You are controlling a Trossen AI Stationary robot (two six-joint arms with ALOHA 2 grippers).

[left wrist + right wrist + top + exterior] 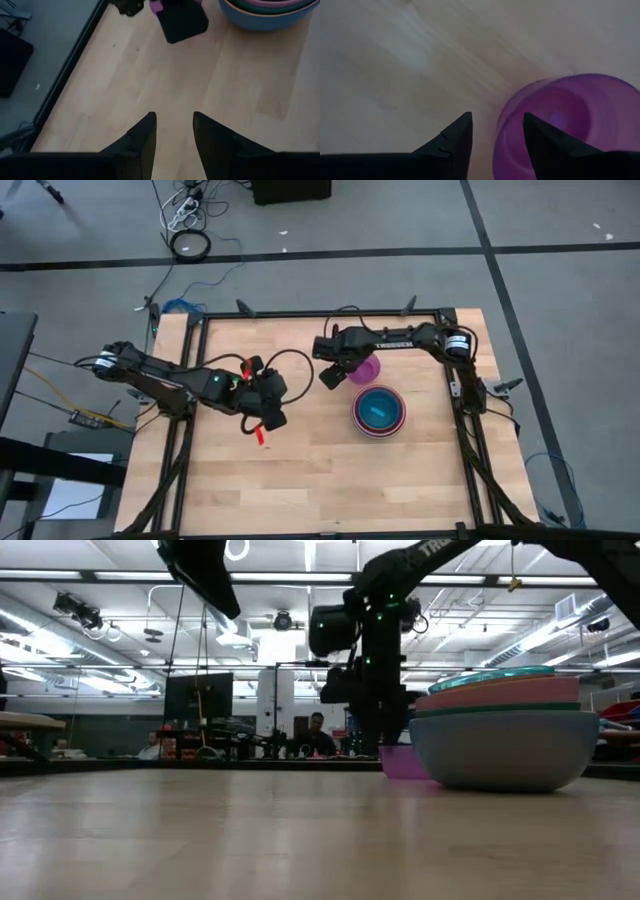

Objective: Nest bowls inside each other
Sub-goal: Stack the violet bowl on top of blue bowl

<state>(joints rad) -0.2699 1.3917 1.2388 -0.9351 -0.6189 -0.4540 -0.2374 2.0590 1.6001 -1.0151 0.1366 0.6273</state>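
Where the pale wood-plank table (pixel 300 470) shows its lengthwise grain, a stack of bowls (pixel 379 411) sits right of centre: round, smooth plastic shells nested one in another, with a grey-blue outer wall, pink and green rims above it in the low view, and a teal inside seen from overhead. Just beside the stack, on its far side, stands a small purple bowl (pixel 364 371), glossy and slightly see-through, upright on the wood and apart from the stack. The right gripper (pixel 492 132) hangs over the left rim of that purple bowl, its two dark wedge-shaped fingers parted; one finger lies over the bowl's rim, the other over bare wood, and whether either touches the plastic cannot be told. Nothing is held. The left gripper (pixel 174 130) is well to the left of the stack, above bare table, its matte black fingers parted with only wood grain between them and nothing in its grasp. Beyond the table, the low view shows a person (pixel 318 736) seated far off in the room.
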